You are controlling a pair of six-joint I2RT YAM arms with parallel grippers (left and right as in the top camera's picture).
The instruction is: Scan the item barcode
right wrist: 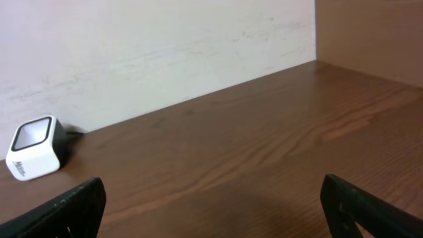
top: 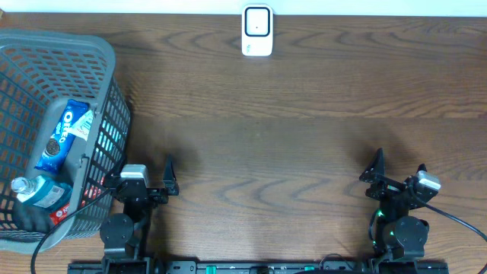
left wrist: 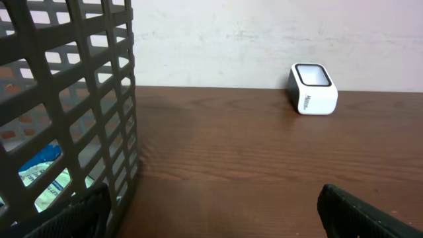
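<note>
Lying in the basket — Oreo pack, just left of the wide-open left gripper

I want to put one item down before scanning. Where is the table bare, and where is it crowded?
The widest bare patch is the table centre, between the scanner at the far edge, the basket on the left and the left gripper and right gripper. Crowded: the basket, holding an Oreo pack and a water bottle.

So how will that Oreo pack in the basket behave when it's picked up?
The Oreo pack looks wrapped in glossy film, so probably slippery. Long and slim, it is likely light and may tilt if gripped at one end.
</note>
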